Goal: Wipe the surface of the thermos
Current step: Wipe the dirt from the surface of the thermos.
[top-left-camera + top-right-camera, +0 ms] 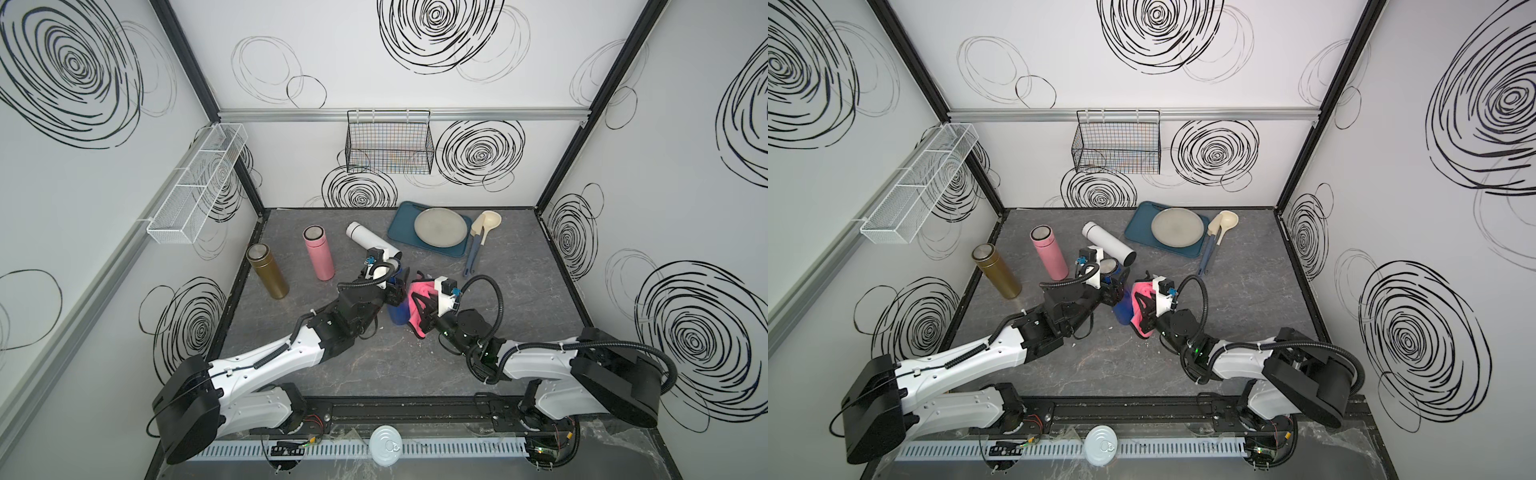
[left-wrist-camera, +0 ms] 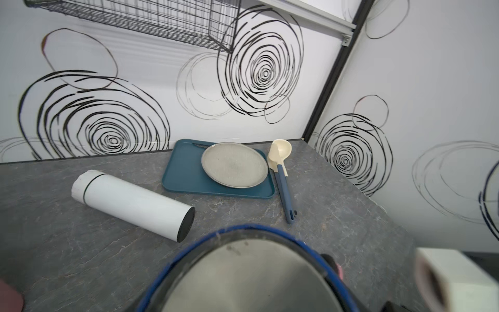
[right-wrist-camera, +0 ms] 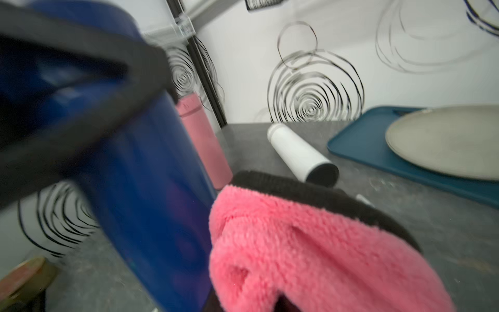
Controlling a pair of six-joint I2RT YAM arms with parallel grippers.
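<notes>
The blue thermos leans tilted over the middle of the table, its steel lid filling the bottom of the left wrist view. My left gripper is shut on its upper body; one black finger crosses the blue wall. A pink cloth with a black hem is held in my right gripper, which is shut on it. The cloth presses against the thermos's right side. The right fingertips are buried in the cloth.
A white thermos lies on its side behind. A pink thermos and a gold one stand at the left. At the back right are a teal tray with a plate, and a ladle and spatula. Wire baskets hang on the walls.
</notes>
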